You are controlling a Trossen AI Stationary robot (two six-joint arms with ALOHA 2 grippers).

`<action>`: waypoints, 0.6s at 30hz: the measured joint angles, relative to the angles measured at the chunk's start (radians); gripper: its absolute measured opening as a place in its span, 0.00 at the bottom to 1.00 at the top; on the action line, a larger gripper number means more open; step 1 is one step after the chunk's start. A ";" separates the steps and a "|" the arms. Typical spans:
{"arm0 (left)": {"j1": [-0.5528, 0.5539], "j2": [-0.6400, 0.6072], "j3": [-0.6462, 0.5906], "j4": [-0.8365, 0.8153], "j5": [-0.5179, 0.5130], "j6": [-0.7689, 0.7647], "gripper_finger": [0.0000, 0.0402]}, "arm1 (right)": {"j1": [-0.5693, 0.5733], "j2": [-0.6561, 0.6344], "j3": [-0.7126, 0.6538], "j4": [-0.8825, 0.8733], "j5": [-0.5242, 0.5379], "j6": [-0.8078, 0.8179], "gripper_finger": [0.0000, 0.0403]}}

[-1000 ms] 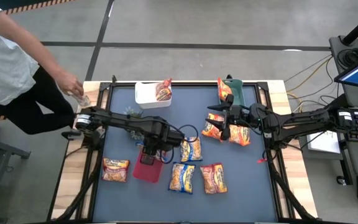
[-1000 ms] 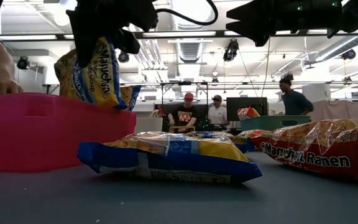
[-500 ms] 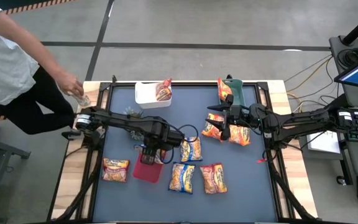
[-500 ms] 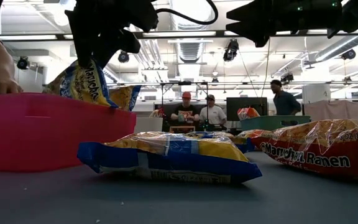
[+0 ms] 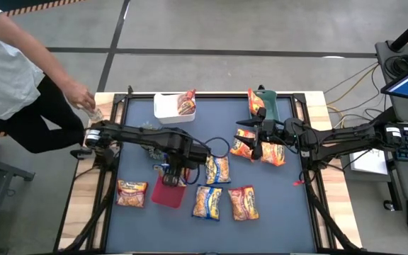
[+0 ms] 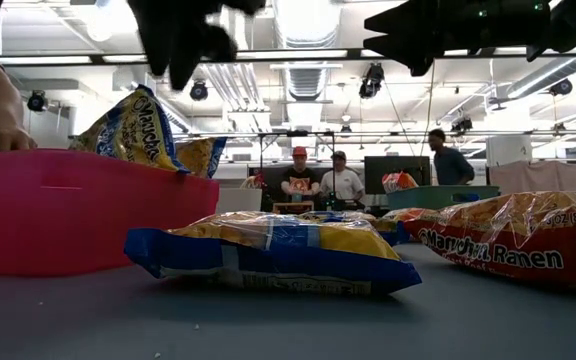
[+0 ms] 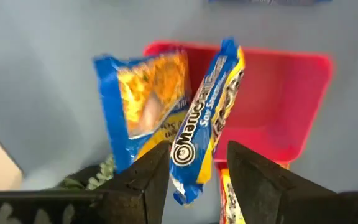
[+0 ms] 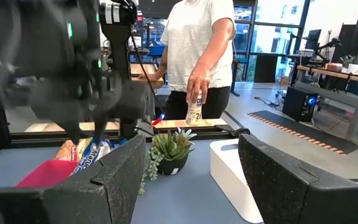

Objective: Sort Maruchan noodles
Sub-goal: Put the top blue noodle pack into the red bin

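The Maruchan noodles are crinkly orange-yellow packets. Two blue-trimmed ones [image 7: 210, 124] [image 7: 145, 106] stand on edge in the red tray [image 5: 163, 196], leaning together above its wall [image 6: 133, 125]. My left gripper [image 7: 197, 171] hangs open above them [image 6: 183, 60], clear of both. Others lie flat on the mat [image 5: 218, 170] [image 5: 207, 202] [image 5: 243, 203] [image 5: 132, 193]. My right gripper [image 5: 257, 146] is open and level, raised over two red-trimmed packets [image 5: 243, 145] [image 5: 273, 153].
A white bin [image 5: 168, 108] holding one packet [image 5: 187, 103] and a green tray [image 5: 269, 106] with another [image 5: 256, 103] sit at the far edge. A small plant [image 8: 169, 149] stands near the left arm. A person [image 5: 13, 71] stands at the far left corner, holding a bottle [image 8: 196, 106].
My left gripper lowered the blue-trimmed packet into the red tray, let it go and rose clear. The packet went from hanging upright under the fingers to leaning tilted against the other packet in the tray. The right arm kept still.
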 joint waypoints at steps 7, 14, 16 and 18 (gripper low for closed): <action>-0.012 -0.138 -0.002 0.124 -0.042 -0.057 0.35 | 0.000 -0.011 0.000 0.064 0.002 -0.014 0.60; -0.060 -0.364 -0.250 0.375 -0.069 -0.111 0.35 | 0.002 -0.047 0.000 0.039 -0.029 -0.015 0.50; -0.065 -0.426 -0.338 0.436 -0.114 -0.142 0.35 | 0.002 -0.045 -0.001 0.028 -0.028 -0.015 0.48; -0.067 -0.483 -0.422 0.470 -0.163 -0.177 0.36 | 0.002 -0.038 -0.001 0.026 -0.029 -0.015 0.46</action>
